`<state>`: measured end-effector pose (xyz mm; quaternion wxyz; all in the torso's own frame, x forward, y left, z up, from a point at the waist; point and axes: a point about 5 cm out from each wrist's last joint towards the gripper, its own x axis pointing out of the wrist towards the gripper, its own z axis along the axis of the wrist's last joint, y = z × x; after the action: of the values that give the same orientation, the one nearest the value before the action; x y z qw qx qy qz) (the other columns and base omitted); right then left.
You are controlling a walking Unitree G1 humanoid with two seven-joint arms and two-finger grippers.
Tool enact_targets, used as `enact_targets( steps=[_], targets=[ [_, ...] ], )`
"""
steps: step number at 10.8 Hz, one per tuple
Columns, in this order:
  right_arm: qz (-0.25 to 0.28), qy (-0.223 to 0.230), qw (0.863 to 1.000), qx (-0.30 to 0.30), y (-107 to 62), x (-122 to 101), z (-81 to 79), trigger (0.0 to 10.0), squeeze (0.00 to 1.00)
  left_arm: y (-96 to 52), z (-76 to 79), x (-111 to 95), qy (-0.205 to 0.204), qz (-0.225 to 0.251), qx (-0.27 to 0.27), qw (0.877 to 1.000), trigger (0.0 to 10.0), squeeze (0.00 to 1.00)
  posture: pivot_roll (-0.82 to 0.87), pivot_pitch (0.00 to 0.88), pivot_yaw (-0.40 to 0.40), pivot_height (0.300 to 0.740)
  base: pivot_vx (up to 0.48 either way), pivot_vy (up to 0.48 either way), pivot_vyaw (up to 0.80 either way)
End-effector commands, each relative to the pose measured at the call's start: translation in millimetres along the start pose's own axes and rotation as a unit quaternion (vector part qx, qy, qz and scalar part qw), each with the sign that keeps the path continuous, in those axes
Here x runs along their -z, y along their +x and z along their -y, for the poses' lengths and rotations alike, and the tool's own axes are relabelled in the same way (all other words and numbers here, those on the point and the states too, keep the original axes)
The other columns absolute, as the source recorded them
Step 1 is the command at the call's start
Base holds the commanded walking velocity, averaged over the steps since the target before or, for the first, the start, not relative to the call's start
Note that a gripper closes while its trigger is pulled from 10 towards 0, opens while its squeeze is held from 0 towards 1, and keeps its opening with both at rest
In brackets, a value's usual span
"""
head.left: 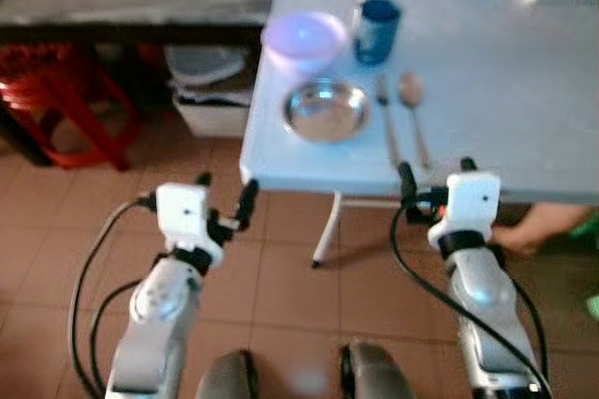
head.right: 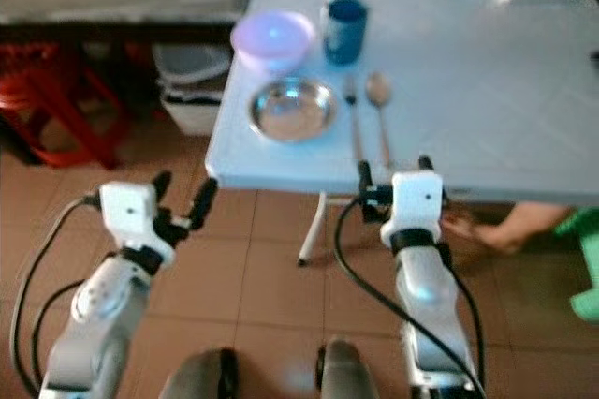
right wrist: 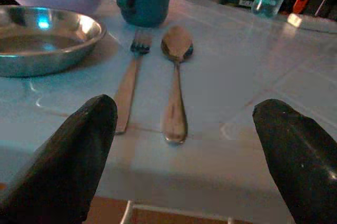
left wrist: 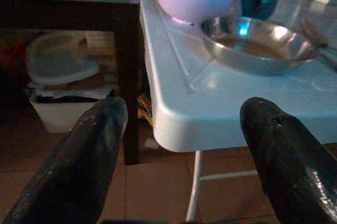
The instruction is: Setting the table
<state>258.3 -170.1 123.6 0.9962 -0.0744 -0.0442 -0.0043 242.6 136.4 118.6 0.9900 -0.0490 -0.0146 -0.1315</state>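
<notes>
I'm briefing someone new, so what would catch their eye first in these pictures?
A place setting at the near corner of the pale blue table: a steel plate with a fork and spoon to its right, a lilac bowl and blue mug behind. Both open tools, left and right, hover at the table's edge.

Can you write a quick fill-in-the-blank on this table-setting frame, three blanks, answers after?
1. The fork lies between the steel plate and the ____.
2. The mug behind the cutlery is ____ in colour.
3. Both the left gripper and the right gripper have their fingers ____.

Missing words: spoon; blue; open
</notes>
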Motion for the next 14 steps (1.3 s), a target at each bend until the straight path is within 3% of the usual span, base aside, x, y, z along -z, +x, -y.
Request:
enact_targets(
  steps=[1,4,14],
  targets=[
    [0.013,-0.001,1.000,-0.005,-0.3,-7.4,-4.3,10.0,0.00,-2.5,-4.6,-5.2,0.005,0.007,-0.006,1.000,10.0,0.00,-0.05,0.161,0.037,0.740,0.000,0.000,0.00],
    [0.041,-0.002,0.999,-0.006,4.9,-23.5,-6.2,10.0,0.00,2.3,-2.7,-15.0,-0.001,0.026,-0.003,1.000,10.0,0.00,-0.05,0.173,0.035,0.740,0.000,0.000,0.00],
    [0.055,-0.017,0.998,-0.015,4.6,-30.8,-7.1,10.0,0.00,2.1,-2.2,-15.9,-0.011,0.028,-0.003,1.000,10.0,0.00,-0.06,0.171,0.032,0.740,0.289,0.000,0.00]
  ],
)
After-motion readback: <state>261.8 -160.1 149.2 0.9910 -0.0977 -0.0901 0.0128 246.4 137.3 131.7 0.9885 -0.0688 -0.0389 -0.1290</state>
